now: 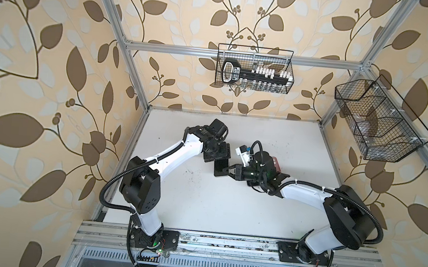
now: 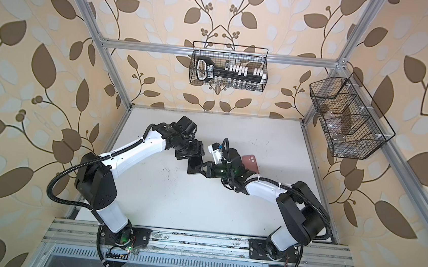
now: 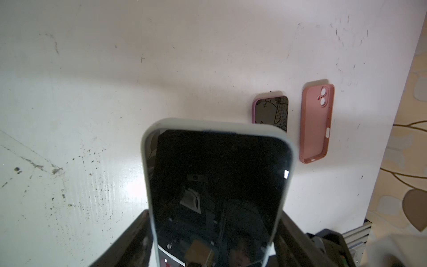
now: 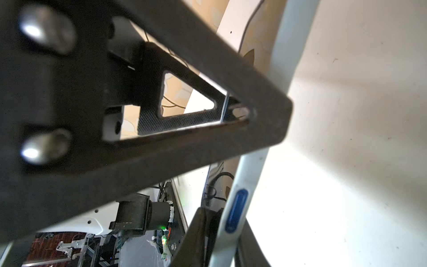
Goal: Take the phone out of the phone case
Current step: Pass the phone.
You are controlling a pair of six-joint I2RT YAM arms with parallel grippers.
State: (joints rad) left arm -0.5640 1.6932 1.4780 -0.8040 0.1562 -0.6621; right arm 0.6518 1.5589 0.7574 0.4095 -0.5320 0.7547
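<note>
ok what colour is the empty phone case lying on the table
Salmon pink; the empty phone case shows best in the left wrist view.

Black phone screen (image 3: pixel 217 185) in pale grey-blue case (image 3: pixel 208 124), salmon-pink case (image 2: pixel 250 162) at three o'clock from it, lilac-rimmed phone (image 3: pixel 254 108), speckled white table (image 1: pixel 201 204), beige wallpaper (image 1: pixel 43 45) with brown and pale leaves, black wire basket (image 1: pixel 254 69) at twelve o'clock.

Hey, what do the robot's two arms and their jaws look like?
The left arm and right arm match: white link shells between bulky black joint housings, a black corrugated cable looping along each, and black base plates on an aluminium rail. The jaws are flat and black, with triangular cut-outs.
</note>
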